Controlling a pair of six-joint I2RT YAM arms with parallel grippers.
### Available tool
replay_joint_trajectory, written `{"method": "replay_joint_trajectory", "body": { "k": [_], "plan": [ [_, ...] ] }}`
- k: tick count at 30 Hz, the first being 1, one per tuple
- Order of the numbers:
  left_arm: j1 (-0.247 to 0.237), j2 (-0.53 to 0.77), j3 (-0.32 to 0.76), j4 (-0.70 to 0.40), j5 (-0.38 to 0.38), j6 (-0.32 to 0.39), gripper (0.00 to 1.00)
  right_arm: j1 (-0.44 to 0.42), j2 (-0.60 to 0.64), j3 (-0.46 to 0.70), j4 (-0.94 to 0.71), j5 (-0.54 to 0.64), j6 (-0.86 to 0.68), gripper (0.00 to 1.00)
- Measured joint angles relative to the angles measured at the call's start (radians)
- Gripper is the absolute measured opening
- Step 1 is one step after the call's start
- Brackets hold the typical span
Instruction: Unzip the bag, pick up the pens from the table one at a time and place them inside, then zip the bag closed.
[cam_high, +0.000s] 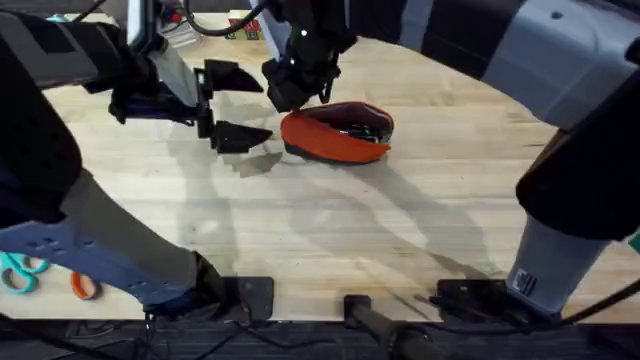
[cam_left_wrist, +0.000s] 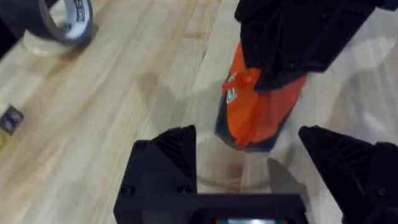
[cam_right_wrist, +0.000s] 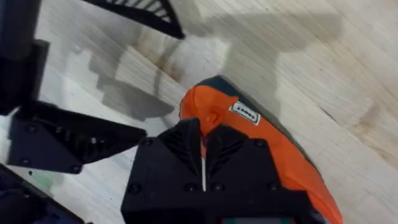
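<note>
Orange bag lies on the table around the middle, mouth gaping, dark items inside. Right gripper is at its left end, fingers pressed together over the fabric. Left gripper sits just left of the bag, spread wide, holding nothing.

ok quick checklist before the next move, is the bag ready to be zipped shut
1. Bag open on the table: ok, dark items show inside its mouth.
2. Pens all inside: cannot tell, no loose pen shows on the table, but the bag's contents are unclear.
3. Right gripper on the bag's end: ok, fingers closed together at the orange fabric; whether they pinch the zipper tab, cannot tell.
4. Left gripper bracing the bag: not ok, open and short of it.
5. Tape roll out of the way: ok.
</note>
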Motion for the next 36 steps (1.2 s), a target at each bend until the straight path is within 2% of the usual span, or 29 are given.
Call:
{"method": "replay_joint_trajectory", "body": {
  "k": [8, 12, 23, 29, 36],
  "plan": [
    [-0.074, 0.000, 0.000, 0.046, 0.005, 0.005, 0.993, 0.000, 0.000, 0.001, -0.001, 0.000, 0.000, 0.031],
    [-0.094, 0.000, 0.000, 0.046, 0.005, 0.003, 0.993, 0.000, 0.000, 0.001, -0.001, 0.000, 0.000, 0.031],
    [-0.096, 0.013, 0.000, 0.061, 0.006, -0.003, 0.993, 0.000, 0.000, 0.001, -0.001, 0.000, 0.000, 0.031],
    [-0.096, 0.072, 0.000, 0.057, 0.047, -0.004, 0.993, 0.000, 0.000, 0.001, -0.001, 0.000, 0.000, 0.031],
    [-0.096, 0.076, 0.000, 0.059, 0.073, -0.004, 0.993, 0.000, 0.000, 0.002, -0.001, 0.000, 0.000, 0.031]
  ]
}}
